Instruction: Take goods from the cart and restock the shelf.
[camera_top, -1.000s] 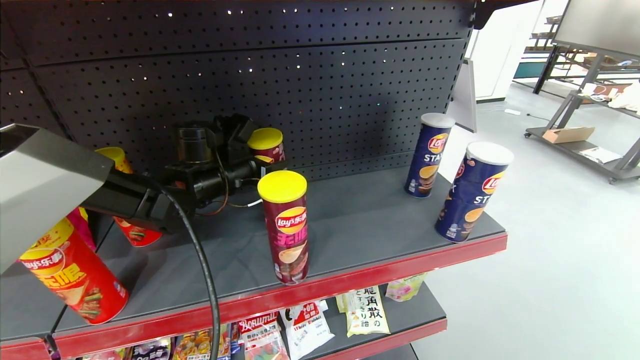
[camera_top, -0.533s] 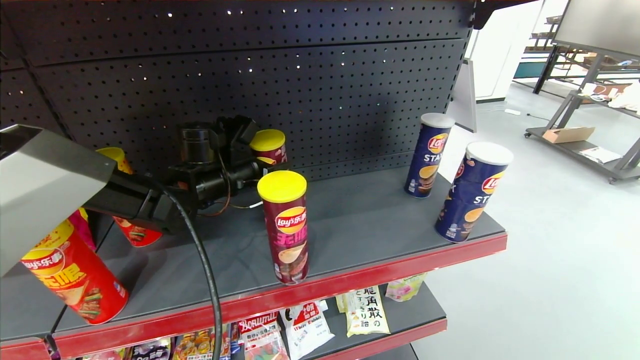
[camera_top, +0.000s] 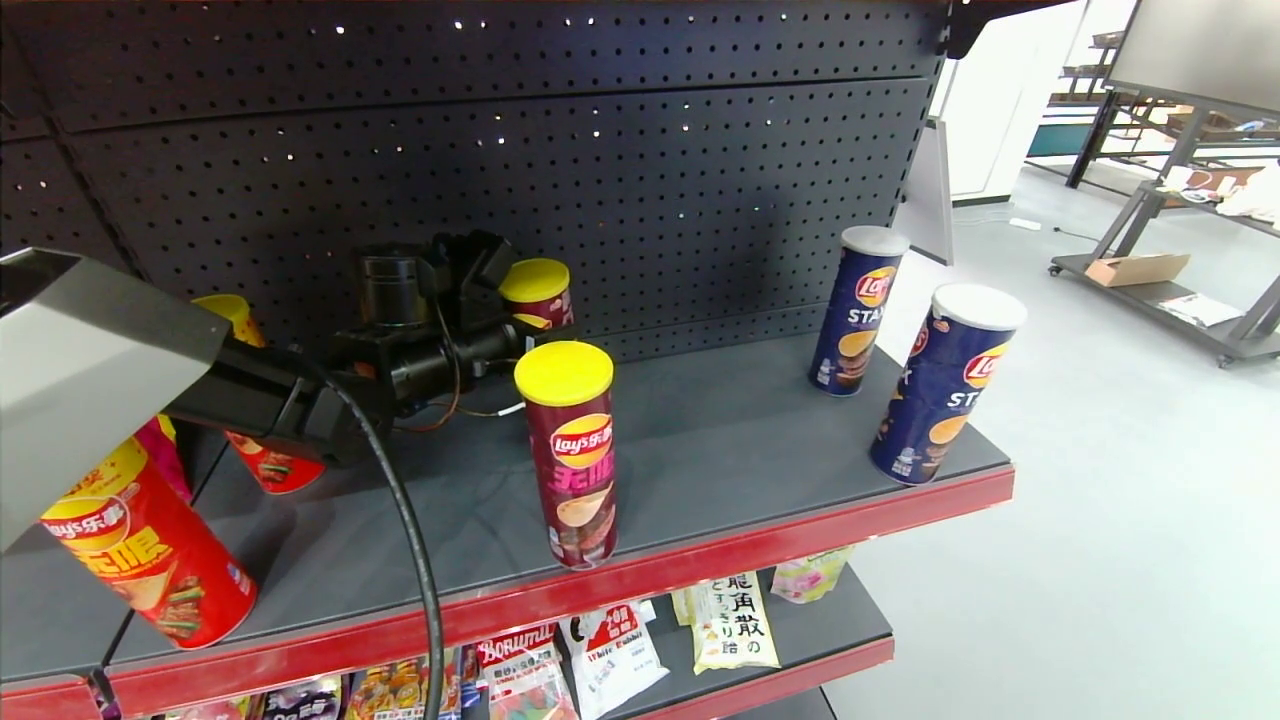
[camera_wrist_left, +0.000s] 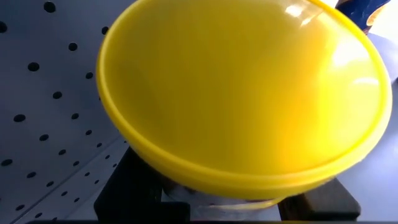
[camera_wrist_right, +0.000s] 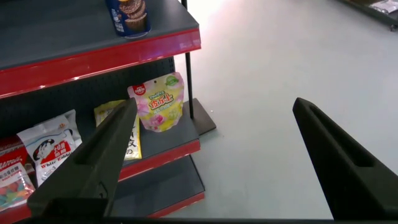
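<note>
The left gripper (camera_top: 512, 335) is clamped on the held can (camera_top: 538, 290), maroon with a yellow lid, upright at the back of the shelf (camera_top: 730, 440) near the pegboard (camera_top: 620, 180); whether its base touches the shelf cannot be told. The front can (camera_top: 575, 460), with a like label, stands at the shelf's red edge; a rear blue can (camera_top: 858, 315) and a front blue can (camera_top: 945, 385), white-lidded, stand to the right; a red can (camera_top: 150, 560) stands far left. The right gripper (camera_wrist_right: 214, 106) gapes wide, holding nothing, over the floor near the bags (camera_wrist_right: 158, 102) on a lower shelf.
</note>
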